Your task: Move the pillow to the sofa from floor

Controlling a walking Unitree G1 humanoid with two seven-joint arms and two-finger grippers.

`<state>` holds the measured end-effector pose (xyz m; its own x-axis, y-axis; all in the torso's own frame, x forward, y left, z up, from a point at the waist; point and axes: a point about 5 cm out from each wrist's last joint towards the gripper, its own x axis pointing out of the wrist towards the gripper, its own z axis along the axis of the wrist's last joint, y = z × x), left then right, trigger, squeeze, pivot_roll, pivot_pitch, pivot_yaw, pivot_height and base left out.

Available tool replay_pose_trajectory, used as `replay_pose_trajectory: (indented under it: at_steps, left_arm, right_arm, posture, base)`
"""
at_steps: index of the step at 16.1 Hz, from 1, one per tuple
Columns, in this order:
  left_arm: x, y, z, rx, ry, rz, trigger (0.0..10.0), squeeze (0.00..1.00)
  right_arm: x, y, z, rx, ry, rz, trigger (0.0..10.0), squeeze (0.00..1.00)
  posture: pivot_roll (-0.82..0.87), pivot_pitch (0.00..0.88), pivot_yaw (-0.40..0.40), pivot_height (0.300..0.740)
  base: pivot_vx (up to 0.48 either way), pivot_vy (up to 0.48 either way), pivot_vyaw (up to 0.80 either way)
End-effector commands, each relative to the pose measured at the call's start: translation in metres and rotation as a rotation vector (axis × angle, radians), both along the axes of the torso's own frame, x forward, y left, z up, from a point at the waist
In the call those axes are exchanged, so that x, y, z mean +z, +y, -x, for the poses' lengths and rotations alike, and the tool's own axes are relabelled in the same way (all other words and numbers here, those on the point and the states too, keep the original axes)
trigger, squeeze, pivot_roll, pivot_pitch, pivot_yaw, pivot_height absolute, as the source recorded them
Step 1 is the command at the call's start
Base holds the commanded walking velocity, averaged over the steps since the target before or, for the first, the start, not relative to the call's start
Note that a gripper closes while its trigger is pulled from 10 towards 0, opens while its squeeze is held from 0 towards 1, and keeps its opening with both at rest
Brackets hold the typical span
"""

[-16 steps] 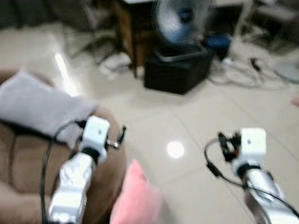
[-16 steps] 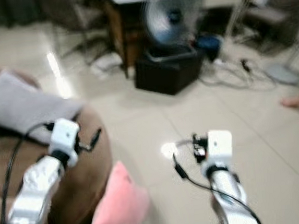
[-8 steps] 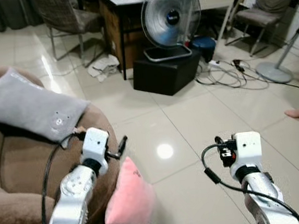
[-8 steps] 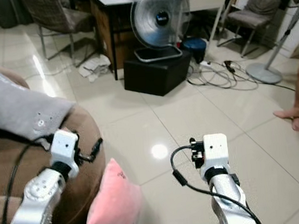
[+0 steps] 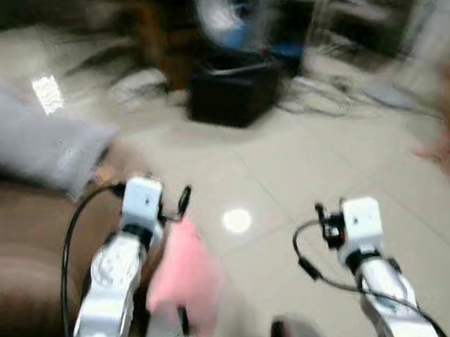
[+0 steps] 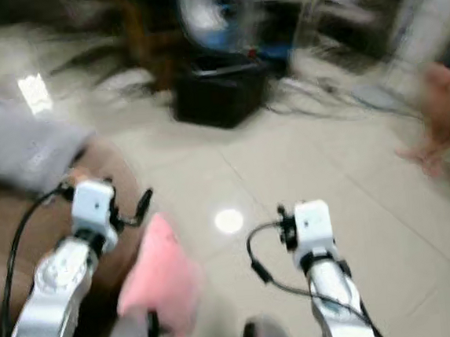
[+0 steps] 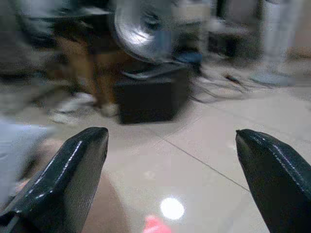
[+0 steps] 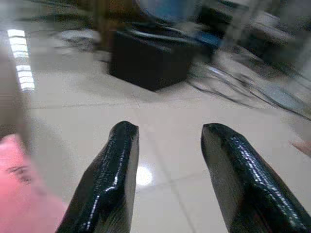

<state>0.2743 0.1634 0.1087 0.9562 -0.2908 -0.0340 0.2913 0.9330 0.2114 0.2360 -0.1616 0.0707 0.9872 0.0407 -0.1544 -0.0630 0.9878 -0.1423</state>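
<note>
Approaching is the step in hand: the pink pillow (image 5: 183, 271) lies on the tiled floor (image 5: 303, 162) at the lower left of centre in the head views, leaning against or just beside the brown sofa (image 5: 28, 257), and neither pincer is on it. All frames are blurred, so contact between pillow and sofa cannot be confirmed.

The left gripper (image 7: 170, 179) is raised in front of the robot, above the sofa edge, fingers spread wide with nothing between them. In its wrist view a sliver of pink shows at the lower edge, between and below the fingertips. The right gripper (image 8: 167, 179) is raised over bare tile at the lower right of centre, its 2 fingers parted and empty; the pillow sits at the lower left corner of its wrist view, off to one side of the fingers.

A grey cushion (image 5: 30, 146) already occupies the sofa at the upper left. A fan (image 5: 231, 14) on a black box (image 5: 234, 93), with loose cables, stands at the top centre. A person's foot (image 5: 444, 149) is at the right edge.

Recommendation, as a judgement: let the body settle before reaching, bend to bring the left gripper down, and close on an upper corner of the soft pillow, biting deep. Keep the right arm away from the person's foot.
</note>
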Motion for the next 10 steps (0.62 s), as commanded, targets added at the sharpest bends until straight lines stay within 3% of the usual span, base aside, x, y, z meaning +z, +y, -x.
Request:
replay_pose_trajectory:
  at_steps: [1,5,10]
  left_arm:
    - [-0.0080,-0.0011,0.0050,-0.019,0.035,-0.026,10.0,0.00]
    - [-0.0064,-0.0037,0.0028,-0.037,0.033,-0.037,10.0,0.00]
    - [0.0002,-0.0088,-0.0012,-0.067,0.007,-0.065,10.0,0.00]
  right_arm:
    - [-0.0030,-0.0006,0.0011,-0.001,0.003,0.000,10.0,0.00]
    - [-0.0038,-0.0018,0.0017,-0.001,-0.002,-0.026,10.0,0.00]
    - [-0.0039,-0.0032,0.0009,0.013,-0.005,-0.020,10.0,0.00]
  posture:
    - [0.07,0.067,-0.104,0.586]
    - [0.07,0.078,-0.105,0.546]
    - [0.07,0.090,-0.097,0.546]
  base:
    - [0.000,0.000,0.00]
    - [0.000,0.000,0.00]
    - [0.000,0.000,0.00]
